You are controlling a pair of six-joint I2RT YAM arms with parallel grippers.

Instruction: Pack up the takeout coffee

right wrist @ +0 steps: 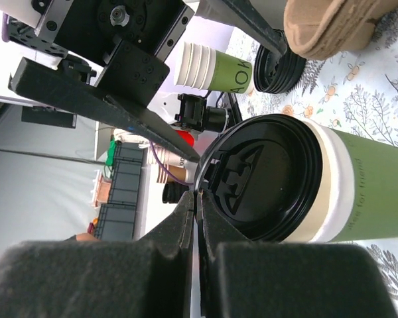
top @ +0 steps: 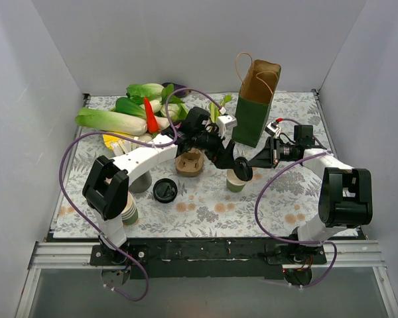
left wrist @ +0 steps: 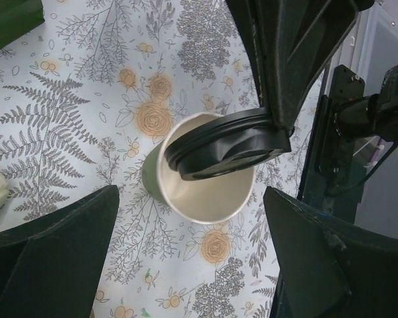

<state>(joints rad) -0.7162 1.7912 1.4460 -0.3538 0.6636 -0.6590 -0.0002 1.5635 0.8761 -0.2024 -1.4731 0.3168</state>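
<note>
The takeout coffee cup (top: pixel 235 182), dark green with a cream inside, stands upright on the floral cloth. It shows in the left wrist view (left wrist: pixel 202 195) and the right wrist view (right wrist: pixel 375 192). My right gripper (top: pixel 253 162) is shut on the rim of a round black lid (top: pixel 242 171) and holds it tilted above the cup's mouth. The cup is still uncovered. The right gripper (right wrist: pixel 199 199) pinches the lid (right wrist: pixel 265 179) at its edge. My left gripper (top: pixel 227 158) hovers over the cup, open (left wrist: pixel 199 265) and empty.
A brown-and-green paper bag (top: pixel 255 99) stands open behind the cup. A cardboard cup carrier (top: pixel 189 163), a spare black lid (top: pixel 164 190), a stack of nested green cups (top: pixel 129 209) and a grey cup (top: pixel 140 180) lie to the left. Vegetables (top: pixel 129 114) lie at back left.
</note>
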